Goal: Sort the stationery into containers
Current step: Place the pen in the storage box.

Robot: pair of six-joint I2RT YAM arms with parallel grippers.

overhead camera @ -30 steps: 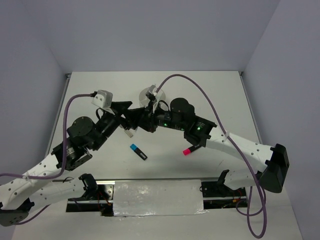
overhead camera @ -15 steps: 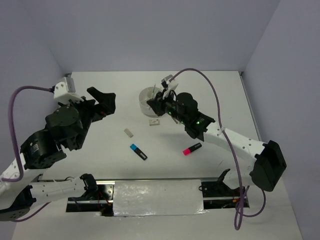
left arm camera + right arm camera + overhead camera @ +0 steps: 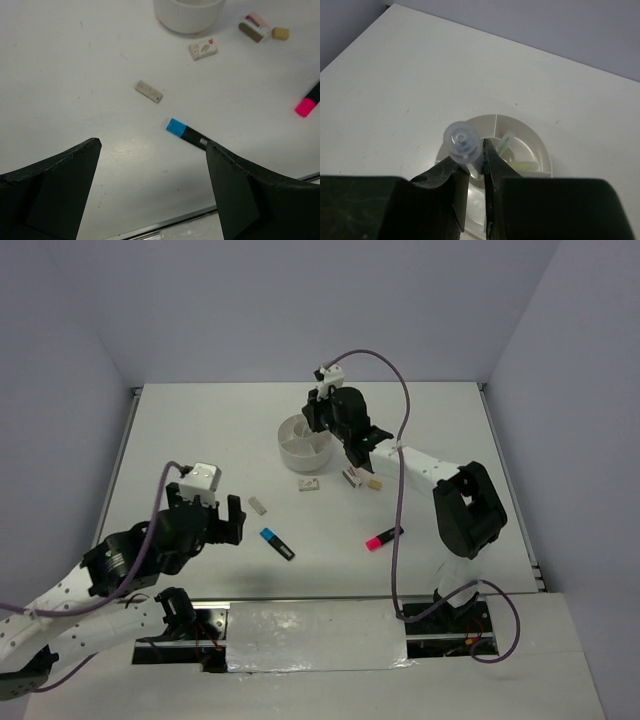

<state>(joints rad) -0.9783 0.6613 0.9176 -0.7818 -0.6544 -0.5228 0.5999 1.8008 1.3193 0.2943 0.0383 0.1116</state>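
1. While the right gripper pinches a light-blue pen above the round white cup, a green pen leans in one compartment.
2. Left gripper: jaws spread wide, hovering over the blue-and-black highlighter.
3. White table: pink highlighter and beige eraser lie loose. Walls grey.

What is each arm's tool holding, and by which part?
The right tool pinches a light-blue pen by its barrel, just below its top end, over the white cup. The left tool is open and empty.
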